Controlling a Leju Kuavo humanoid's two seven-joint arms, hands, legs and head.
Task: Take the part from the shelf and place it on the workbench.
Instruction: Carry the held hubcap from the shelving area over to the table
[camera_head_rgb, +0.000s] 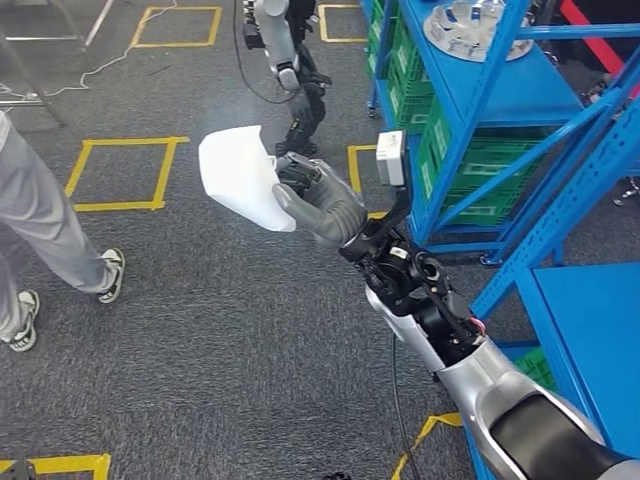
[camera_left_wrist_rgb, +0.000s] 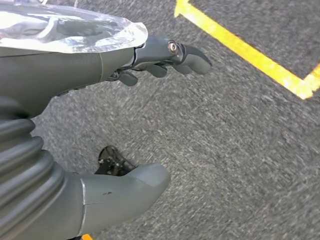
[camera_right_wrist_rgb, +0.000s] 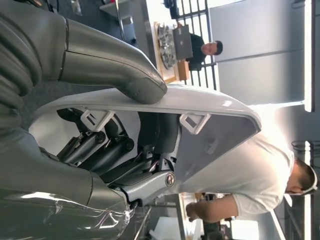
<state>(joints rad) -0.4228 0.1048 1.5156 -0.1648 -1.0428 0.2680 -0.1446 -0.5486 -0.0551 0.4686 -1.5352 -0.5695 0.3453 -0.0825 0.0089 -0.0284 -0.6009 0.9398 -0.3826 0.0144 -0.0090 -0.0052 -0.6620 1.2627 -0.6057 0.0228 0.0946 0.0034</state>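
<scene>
One white part (camera_head_rgb: 243, 176), a curved plastic shell, is carried in the right hand (camera_head_rgb: 321, 200), out in front of the robot above the grey carpet (camera_head_rgb: 189, 330) and well clear of the blue shelf (camera_head_rgb: 483, 110). Head view: thumb lies over the shell's outer face, fingers (camera_head_rgb: 298, 172) wrap behind its edge. Right wrist view: thumb (camera_right_wrist_rgb: 113, 65) presses the smooth outer skin, darker fingers (camera_right_wrist_rgb: 109, 150) curl into the ribbed inner side w/ moulded clips; grip looks firm, hand closed round the part. Left hand (camera_left_wrist_rgb: 124, 125) holds nothing: thumb and fingers spread apart, hanging over carpet near a yellow floor line (camera_left_wrist_rgb: 245, 55).

Judged step: transport to workbench, pick-up done, placing not yet done. The workbench cannot be identified w/ certainty; a table w/ metal parts is seen far off in the right wrist view, in front of a seated person (camera_right_wrist_rgb: 205, 50).

How to do it well (judgement):
- Keep wrist attitude constant; shell is light but broad, so it may lever out of a thumb-and-finger hold if swung.
- Turn slowly; a person (camera_head_rgb: 38, 230) walks nearby on the robot's left, beyond the part, so approx. path needs checking.
- A second robot (camera_head_rgb: 290, 70) stands ahead by the shelf; give it room.
- Lower the part flat, release only once it is supported.
</scene>
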